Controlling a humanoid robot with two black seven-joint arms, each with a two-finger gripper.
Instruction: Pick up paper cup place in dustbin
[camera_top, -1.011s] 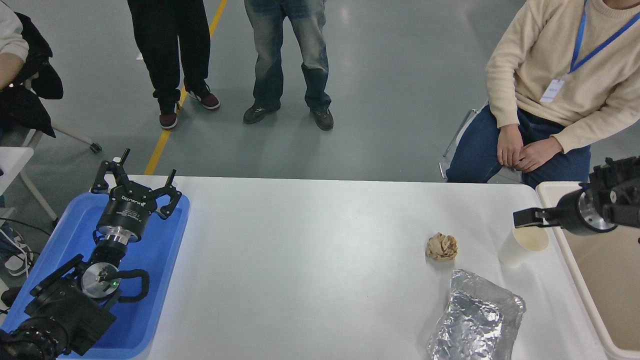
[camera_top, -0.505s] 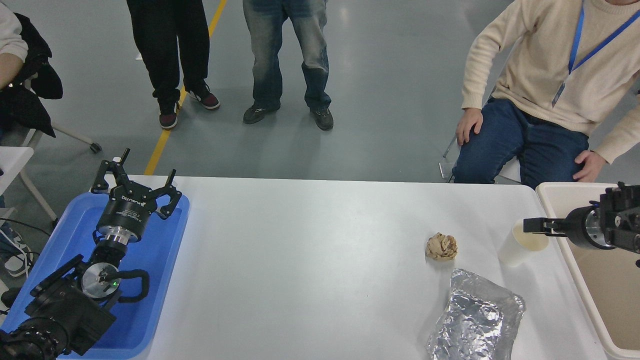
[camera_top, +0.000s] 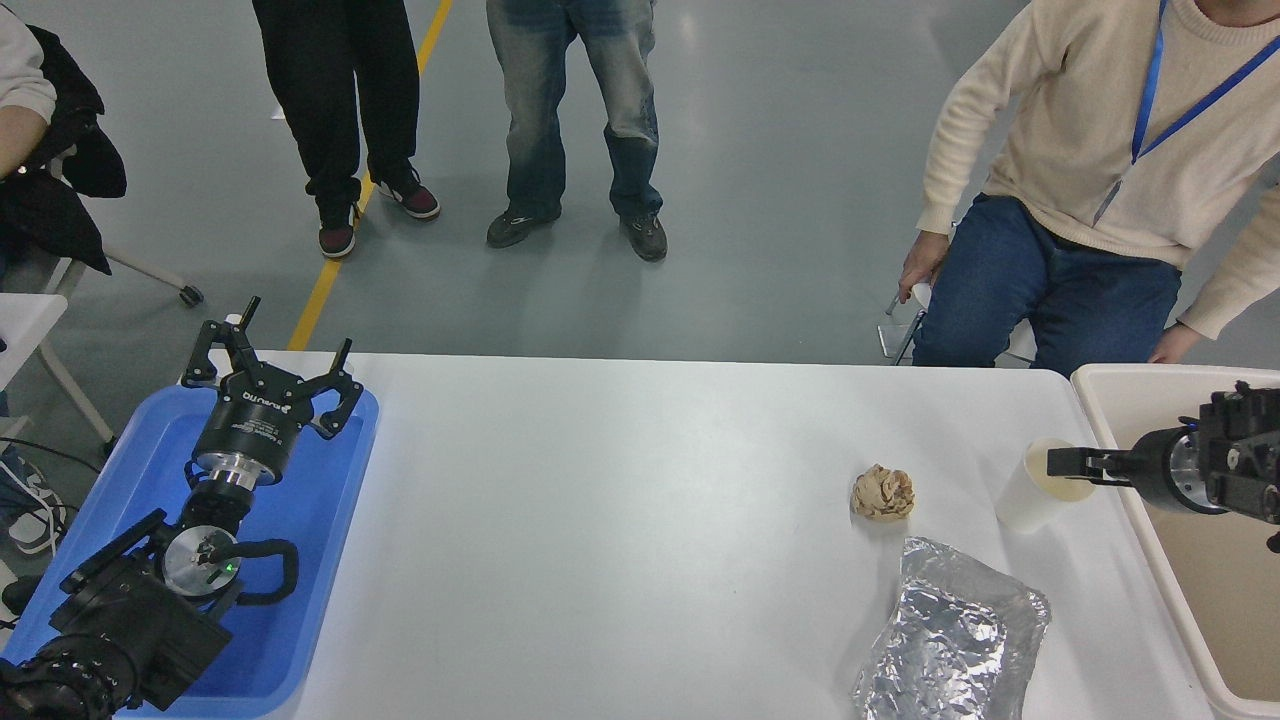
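At worktop's right edge, paper cup (camera_top: 1030, 492) stands upright just beside the dustbin (camera_top: 1110, 378). Right gripper (camera_top: 1068, 465) reaches over its rim; fingers' opening cannot be told, no clear hold. Left gripper (camera_top: 268, 372) parked over blue tray (camera_top: 330, 500), fingers spread, holding nothing.

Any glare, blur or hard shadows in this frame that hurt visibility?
Head view: sharp and evenly lit; only soft shadows beside the cup and paper ball; bright reflections on the foil bag and blue tray; the right gripper is cropped at the edge.
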